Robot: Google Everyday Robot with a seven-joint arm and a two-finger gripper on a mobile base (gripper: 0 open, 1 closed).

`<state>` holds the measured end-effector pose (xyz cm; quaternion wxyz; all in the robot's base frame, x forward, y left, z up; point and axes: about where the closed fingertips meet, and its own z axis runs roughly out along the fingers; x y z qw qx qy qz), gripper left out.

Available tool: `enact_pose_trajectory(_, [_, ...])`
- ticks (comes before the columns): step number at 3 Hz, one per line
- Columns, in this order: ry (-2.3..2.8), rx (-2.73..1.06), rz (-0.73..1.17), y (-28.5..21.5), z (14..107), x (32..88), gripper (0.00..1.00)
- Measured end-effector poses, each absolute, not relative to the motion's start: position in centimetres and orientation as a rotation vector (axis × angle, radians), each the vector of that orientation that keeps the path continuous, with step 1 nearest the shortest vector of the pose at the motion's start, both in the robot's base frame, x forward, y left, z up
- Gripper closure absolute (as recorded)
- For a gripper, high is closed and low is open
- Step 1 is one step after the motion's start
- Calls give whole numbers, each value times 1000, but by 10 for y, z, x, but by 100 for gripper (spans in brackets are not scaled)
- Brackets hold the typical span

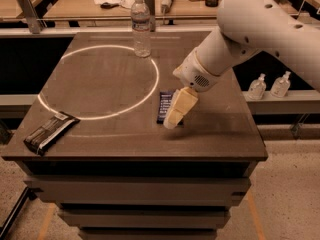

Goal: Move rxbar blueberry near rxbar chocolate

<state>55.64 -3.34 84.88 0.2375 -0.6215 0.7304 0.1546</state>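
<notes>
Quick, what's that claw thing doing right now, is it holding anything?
Gripper: holding nothing, though whether it is open or closed cannot be told; it hangs low, right over the rxbar blueberry.

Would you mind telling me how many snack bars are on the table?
2: the blue bar right of centre, partly covered by the gripper above it, and the dark bar at the near-left corner as viewed. No others show.
</notes>
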Motion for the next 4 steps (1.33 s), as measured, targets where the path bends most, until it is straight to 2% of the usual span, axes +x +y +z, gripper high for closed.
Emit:
enact_pose_trajectory(1, [1982, -1735, 439, -22, 838, 556, 0])
enact_pose_trajectory(2, [1971, -1761, 453, -14, 828, 555, 18])
enact_pose_trajectory(4, [1963, -1788, 432, -10, 824, 555, 65])
